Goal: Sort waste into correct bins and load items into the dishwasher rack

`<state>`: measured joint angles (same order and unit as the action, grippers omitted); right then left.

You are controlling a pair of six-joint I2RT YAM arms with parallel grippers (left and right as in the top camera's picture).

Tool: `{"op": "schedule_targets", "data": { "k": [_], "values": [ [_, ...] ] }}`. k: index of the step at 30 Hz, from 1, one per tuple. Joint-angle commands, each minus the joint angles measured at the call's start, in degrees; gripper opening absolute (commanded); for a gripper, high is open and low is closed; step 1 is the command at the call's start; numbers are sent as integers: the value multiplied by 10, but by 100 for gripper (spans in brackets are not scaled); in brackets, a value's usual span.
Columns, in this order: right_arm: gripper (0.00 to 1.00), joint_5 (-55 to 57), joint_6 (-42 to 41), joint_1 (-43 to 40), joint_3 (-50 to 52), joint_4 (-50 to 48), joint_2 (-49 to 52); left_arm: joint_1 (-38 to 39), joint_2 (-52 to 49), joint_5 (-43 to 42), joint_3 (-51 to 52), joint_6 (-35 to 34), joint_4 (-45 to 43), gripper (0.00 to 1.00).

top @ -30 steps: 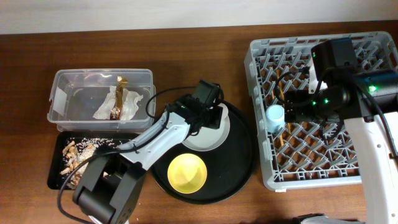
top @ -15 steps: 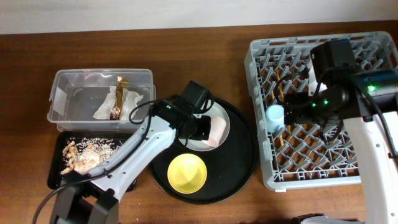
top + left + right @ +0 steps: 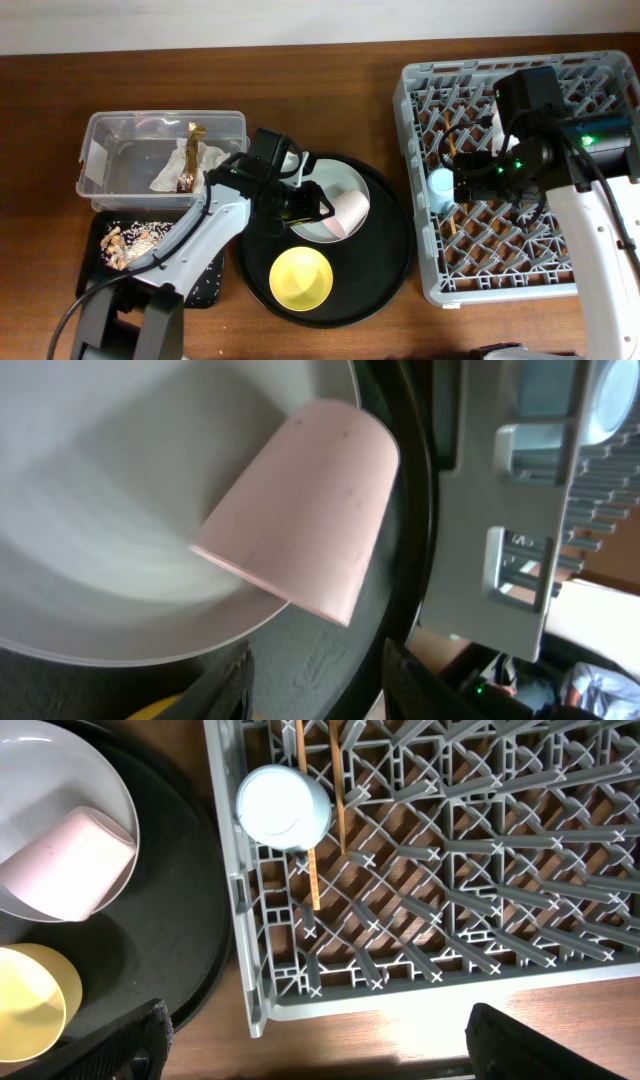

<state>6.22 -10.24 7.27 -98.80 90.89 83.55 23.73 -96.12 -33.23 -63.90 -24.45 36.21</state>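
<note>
On your wooden table (image 3: 300,90) you have two cups — pink cup (image 3: 300,510) on the plate (image 3: 100,510), blue cup (image 3: 283,808) in the rack (image 3: 500,870) by two chopsticks (image 3: 313,880) — left gripper (image 3: 315,675) and right gripper (image 3: 320,1040) both spread

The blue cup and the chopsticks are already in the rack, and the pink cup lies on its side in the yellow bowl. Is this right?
One thing is wrong: the pink cup lies on its side on the pale plate, not in the yellow bowl, as the right wrist view shows. The rest holds.

Even, soft indoor light; overhead sharp; left wrist close-up blurred; faint sheen on wood.
</note>
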Motion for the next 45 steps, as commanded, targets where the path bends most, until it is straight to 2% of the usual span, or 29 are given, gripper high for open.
{"op": "schedule_targets", "data": {
  "k": [1, 3, 7, 11, 17, 18, 19, 22, 25, 27, 29, 30, 33, 34, 35, 37, 39, 42, 45],
  "values": [
    [95, 10, 3, -3, 2, 0, -2, 6, 0, -70, 54, -59, -86, 44],
    [95, 9, 3, -3, 4, 0, -1, 12, 0, -77, 113, -128, -167, 44],
    [95, 9, 3, -3, 12, 0, 2, 32, 0, -76, 210, -225, -414, 45],
    [95, 9, 3, -3, 12, -1, 2, 33, 0, -35, 211, -225, -447, 45],
    [95, 9, 3, -3, 12, -2, 2, 33, 0, 31, 211, -227, -448, 42],
    [95, 9, 3, -3, 12, -3, 2, 33, 0, 31, 211, -227, -450, 36],
    [96, 9, 3, -3, 12, -2, 2, 33, 0, 31, 211, -227, -459, 35],
    [95, 9, 3, -3, 12, -2, 2, 33, 0, 30, 211, -242, -500, 35],
    [96, 9, 3, -3, 12, -2, 2, 33, 0, 29, 211, -241, -479, 35],
    [95, 9, 3, -3, 12, -2, 2, 33, 0, 31, 211, -241, -473, 25],
    [95, 9, 3, -3, 12, -3, 2, 33, 0, 35, 211, -241, -473, 7],
    [95, 9, 3, -3, 12, -3, 2, 33, 0, 38, 211, -241, -473, 1],
    [95, 7, 3, -3, 10, -21, 2, 32, 1, 5, 211, -241, -491, 0],
    [96, -8, 13, -3, 4, -24, 2, 30, 4, -26, 211, -241, -512, 0],
    [96, -57, 40, -3, -19, -24, 2, 21, 23, -93, 211, -241, -560, 1],
    [96, -110, 45, -3, -64, -24, 2, -5, 78, -161, 202, -241, -570, 1],
    [100, -194, 59, -3, -107, -24, 2, -52, 149, -264, 184, -247, -570, 1],
    [99, -412, 149, -3, -116, -24, 2, -123, 231, -334, 172, -287, -569, 1],
    [99, -568, 176, -2, -116, -9, 2, -128, 255, -352, 172, -287, -567, 1]
  ]
}}
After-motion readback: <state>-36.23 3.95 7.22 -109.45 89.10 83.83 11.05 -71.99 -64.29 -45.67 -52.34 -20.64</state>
